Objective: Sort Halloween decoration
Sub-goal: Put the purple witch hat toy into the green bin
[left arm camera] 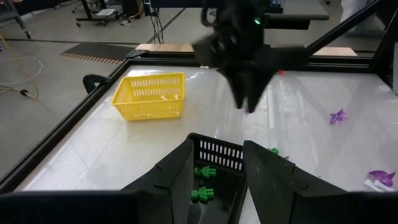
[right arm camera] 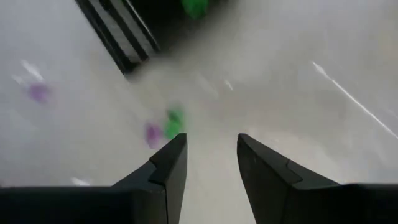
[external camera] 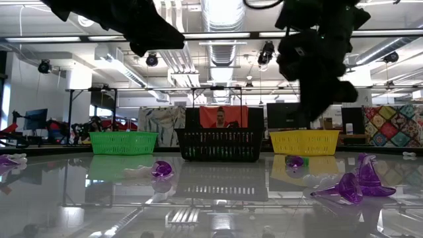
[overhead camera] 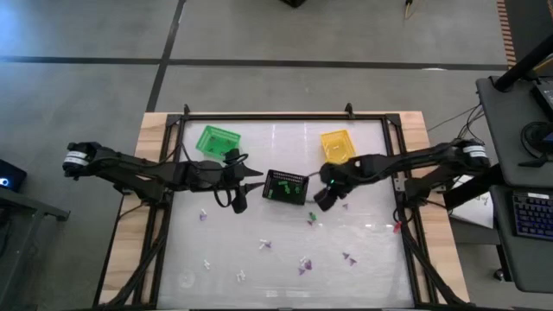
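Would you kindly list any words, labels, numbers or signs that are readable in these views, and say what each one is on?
None can be read.
The green basket, black basket and yellow basket show no lettering.
The small trinkets on the table carry no visible marks.
The keyboard beside the table has keys too small to read.

Right wrist view: motion-blurred throughout; black basket (right arm camera: 115, 31) cut off at the frame edge, a green trinket (right arm camera: 175, 123) and a purple trinket (right arm camera: 152, 134) reduced to smears of unreadable shape. High view: scattered trinkets (overhead camera: 302, 263) on the table (overhead camera: 371, 250) too small to identify beyond colour. Low view: both arms cropped by the upper edge, grippers unseen.
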You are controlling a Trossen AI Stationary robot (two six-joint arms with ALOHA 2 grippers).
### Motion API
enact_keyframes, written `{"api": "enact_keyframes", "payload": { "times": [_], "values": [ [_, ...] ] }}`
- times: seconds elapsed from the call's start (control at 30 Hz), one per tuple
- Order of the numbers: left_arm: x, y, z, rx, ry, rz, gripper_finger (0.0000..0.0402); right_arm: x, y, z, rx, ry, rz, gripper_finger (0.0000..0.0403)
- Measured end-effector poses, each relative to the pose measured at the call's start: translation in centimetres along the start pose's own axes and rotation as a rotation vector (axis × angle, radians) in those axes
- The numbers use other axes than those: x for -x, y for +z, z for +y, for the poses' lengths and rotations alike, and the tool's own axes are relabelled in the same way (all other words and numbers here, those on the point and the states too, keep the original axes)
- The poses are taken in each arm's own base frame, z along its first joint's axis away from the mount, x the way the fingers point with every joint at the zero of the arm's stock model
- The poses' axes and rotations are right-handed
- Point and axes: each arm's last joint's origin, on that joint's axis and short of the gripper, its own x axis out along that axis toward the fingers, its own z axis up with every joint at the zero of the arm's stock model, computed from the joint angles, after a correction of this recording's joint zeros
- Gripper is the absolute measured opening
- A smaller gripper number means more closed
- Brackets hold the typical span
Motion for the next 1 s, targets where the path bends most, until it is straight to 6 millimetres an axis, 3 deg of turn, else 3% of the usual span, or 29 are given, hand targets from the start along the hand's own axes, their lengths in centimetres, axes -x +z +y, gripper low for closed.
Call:
{"api": "enact_keyframes", "payload": {
  "times": [0.17,0.33,0.77,1.0],
  "values": [
    [0.0,0.0,0.0,-0.012,0.0,0.002,0.0123,-1.1,-1.5,0.9,-0.023,-0.273,0.221,0.0124],
    [0.0,-0.1,0.0,-0.016,0.0,0.011,0.0123,-1.9,-2.5,1.3,0.029,-0.509,0.319,0.0119],
    [0.0,-0.5,0.0,-0.026,0.002,0.05,0.0123,-4.0,-3.5,-0.1,0.0,-0.531,0.251,0.0141],
    [0.0,-0.5,0.0,-0.026,0.002,0.049,0.0123,-5.3,-3.7,-0.8,-0.004,-0.497,0.205,0.0128]
  ]
}}
